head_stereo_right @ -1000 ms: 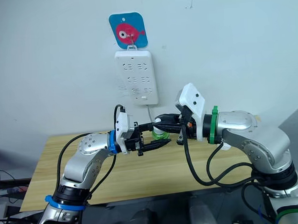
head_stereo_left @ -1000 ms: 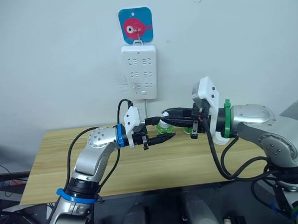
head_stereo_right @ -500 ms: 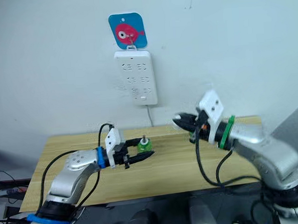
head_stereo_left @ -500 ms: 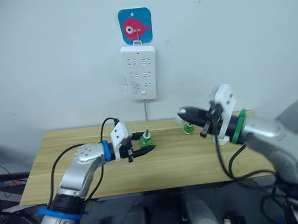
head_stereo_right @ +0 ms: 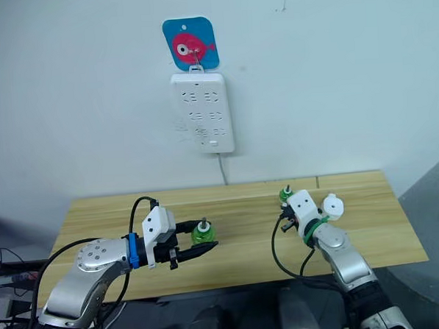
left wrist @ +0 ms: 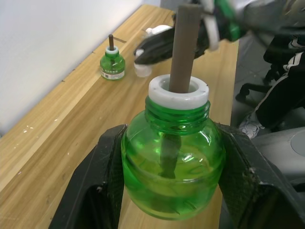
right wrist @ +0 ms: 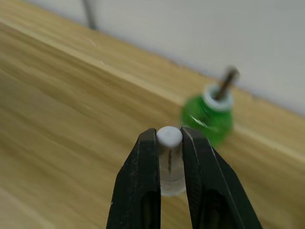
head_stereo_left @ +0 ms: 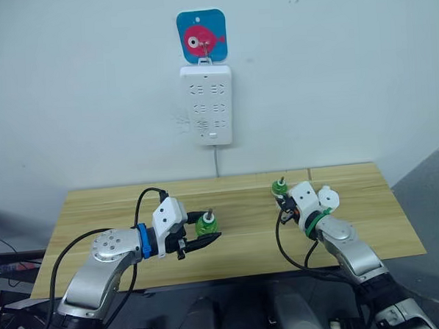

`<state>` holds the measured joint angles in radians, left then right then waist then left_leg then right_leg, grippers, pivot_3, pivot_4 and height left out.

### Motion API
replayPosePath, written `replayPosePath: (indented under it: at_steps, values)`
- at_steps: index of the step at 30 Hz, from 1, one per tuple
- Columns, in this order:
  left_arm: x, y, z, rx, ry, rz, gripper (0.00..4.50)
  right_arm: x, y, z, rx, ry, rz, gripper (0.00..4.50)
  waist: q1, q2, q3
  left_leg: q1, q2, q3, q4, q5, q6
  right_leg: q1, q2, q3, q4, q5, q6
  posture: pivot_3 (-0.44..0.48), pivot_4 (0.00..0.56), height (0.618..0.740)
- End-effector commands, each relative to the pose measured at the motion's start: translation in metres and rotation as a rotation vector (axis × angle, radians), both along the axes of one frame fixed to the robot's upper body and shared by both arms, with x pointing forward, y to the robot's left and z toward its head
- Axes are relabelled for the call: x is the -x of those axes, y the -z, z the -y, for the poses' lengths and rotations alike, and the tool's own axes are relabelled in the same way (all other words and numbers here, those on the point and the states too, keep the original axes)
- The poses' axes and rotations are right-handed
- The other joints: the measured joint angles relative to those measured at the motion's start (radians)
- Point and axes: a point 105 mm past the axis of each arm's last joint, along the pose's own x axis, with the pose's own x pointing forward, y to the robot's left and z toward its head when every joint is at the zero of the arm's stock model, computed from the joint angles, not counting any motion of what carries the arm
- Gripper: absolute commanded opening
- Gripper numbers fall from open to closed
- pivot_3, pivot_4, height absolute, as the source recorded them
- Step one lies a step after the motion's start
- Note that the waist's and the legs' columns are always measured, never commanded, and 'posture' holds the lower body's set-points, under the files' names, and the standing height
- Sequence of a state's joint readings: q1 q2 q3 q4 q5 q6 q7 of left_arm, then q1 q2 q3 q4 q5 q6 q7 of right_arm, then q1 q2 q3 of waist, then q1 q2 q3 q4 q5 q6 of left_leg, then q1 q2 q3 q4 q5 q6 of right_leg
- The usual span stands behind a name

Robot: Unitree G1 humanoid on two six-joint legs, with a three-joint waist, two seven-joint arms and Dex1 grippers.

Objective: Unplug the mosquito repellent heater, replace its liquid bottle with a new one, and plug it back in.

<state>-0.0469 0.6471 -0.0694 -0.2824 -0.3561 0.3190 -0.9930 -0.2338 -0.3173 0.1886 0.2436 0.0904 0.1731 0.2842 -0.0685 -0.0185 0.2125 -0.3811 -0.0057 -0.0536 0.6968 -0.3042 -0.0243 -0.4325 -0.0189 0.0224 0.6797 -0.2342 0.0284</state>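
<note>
Head views: above the wooden table [head_stereo_left: 231,245], the left gripper [head_stereo_left: 198,241] holds a green liquid bottle [head_stereo_left: 205,225]; another bottle [head_stereo_left: 280,188] stands near the right gripper [head_stereo_left: 283,203].

Left wrist view: both fingers [left wrist: 93,191] squeeze the smooth, light, likely slippery belly below the wick [left wrist: 182,45].

Right wrist view: fingertips [right wrist: 147,143] pinch a small white cap [right wrist: 169,137]; whether the white lump behind is the heater is unclear.

A white power strip [head_stereo_left: 208,105] hangs beneath a fish-picture hook [head_stereo_left: 201,36].

wide bare table [head_stereo_left: 246,244] between left gripper's bottle [head_stereo_left: 205,225] and second bottle [head_stereo_left: 280,188] far right; power strip [head_stereo_left: 207,105] on wall, cord hanging behind table centre.
</note>
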Motion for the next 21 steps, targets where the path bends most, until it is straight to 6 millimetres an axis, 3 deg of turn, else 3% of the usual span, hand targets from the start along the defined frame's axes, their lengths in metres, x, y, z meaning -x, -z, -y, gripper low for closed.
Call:
replayPosePath:
  at_steps: [1,6,12,17,21]
  values:
    - [0.001,-0.015,0.001,0.016,0.008,0.044,2.29,-0.012,-0.010,0.006,-0.029,0.055,0.066,0.31,0.002,0.002,0.001,0.000,0.000,0.000,0.000,0.000,0.000,0.000,0.000,0.000,0.000,0.000,0.000,-0.042,0.233,0.730]
    - [0.000,-0.016,0.002,0.014,0.014,0.042,2.29,-0.016,-0.003,0.004,-0.045,0.076,0.061,0.31,0.003,0.002,0.002,0.000,0.000,0.000,-0.001,0.000,0.000,0.000,0.000,0.000,0.000,0.000,0.000,-0.045,0.234,0.730]
    - [-0.002,-0.016,0.004,0.017,0.021,0.044,2.29,-0.017,-0.004,0.009,-0.070,0.114,0.071,2.40,0.007,0.002,0.004,0.000,0.000,0.000,0.000,0.000,0.000,0.000,0.000,0.001,0.000,0.000,0.000,-0.062,0.231,0.730]
    - [-0.004,-0.017,0.005,0.024,0.026,0.048,2.29,-0.005,-0.031,0.007,-0.139,0.071,0.139,4.23,0.008,0.003,0.004,0.000,0.000,0.000,-0.001,0.000,0.000,0.000,0.000,0.001,0.000,0.000,0.000,-0.071,0.224,0.730]
    - [-0.008,-0.019,0.006,0.036,0.027,0.053,2.29,0.025,-0.068,-0.006,-0.175,-0.100,0.174,4.26,0.010,0.004,0.005,0.000,0.000,-0.001,-0.001,0.000,0.000,0.000,0.000,0.000,-0.001,0.000,0.000,-0.086,0.216,0.730]
